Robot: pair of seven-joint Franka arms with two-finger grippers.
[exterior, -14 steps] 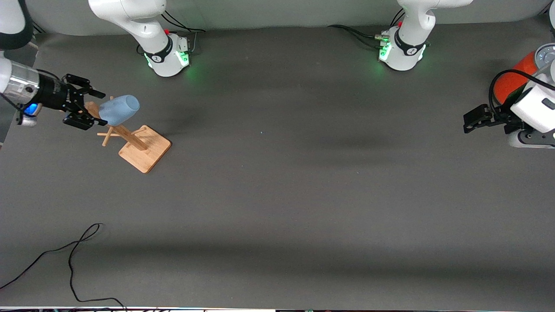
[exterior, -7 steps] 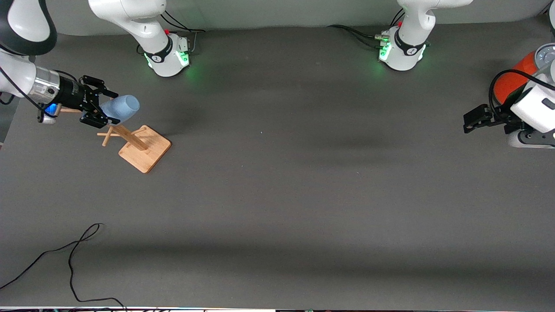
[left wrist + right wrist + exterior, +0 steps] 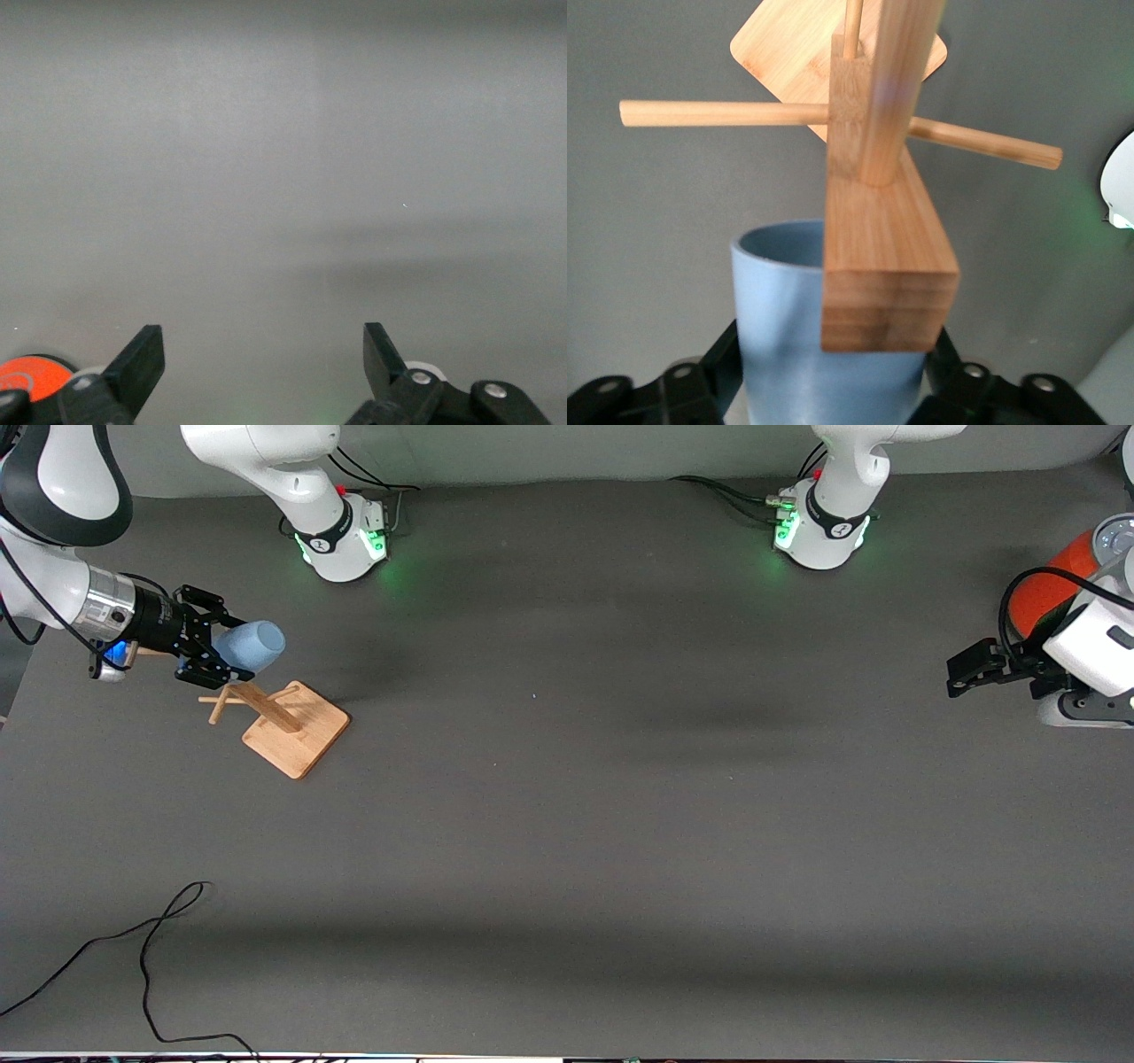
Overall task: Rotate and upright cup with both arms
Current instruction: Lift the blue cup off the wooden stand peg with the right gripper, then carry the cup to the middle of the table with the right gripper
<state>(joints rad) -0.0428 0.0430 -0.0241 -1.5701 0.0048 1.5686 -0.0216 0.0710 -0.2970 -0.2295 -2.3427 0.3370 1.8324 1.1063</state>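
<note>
Upper left of frame: cup (image 3: 251,646) hung on wooden rack (image 3: 282,724). Right end effector (image 3: 205,657) fingers straddle it, not visibly clamped. Judged light, stiff, slippery; grip mid-wall. Left end effector (image 3: 957,676) waits, fingers apart.

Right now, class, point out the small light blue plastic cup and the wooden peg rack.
small light blue plastic cup (image 3: 252,646): front view, on its side wall.
wooden peg rack (image 3: 301,735): front view, on its flat square base.

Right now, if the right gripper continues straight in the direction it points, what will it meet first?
The right gripper points at the cup hung on the wooden rack, its fingers either side of the cup's body. It would probably meet the cup first, though depth is unclear.
</note>
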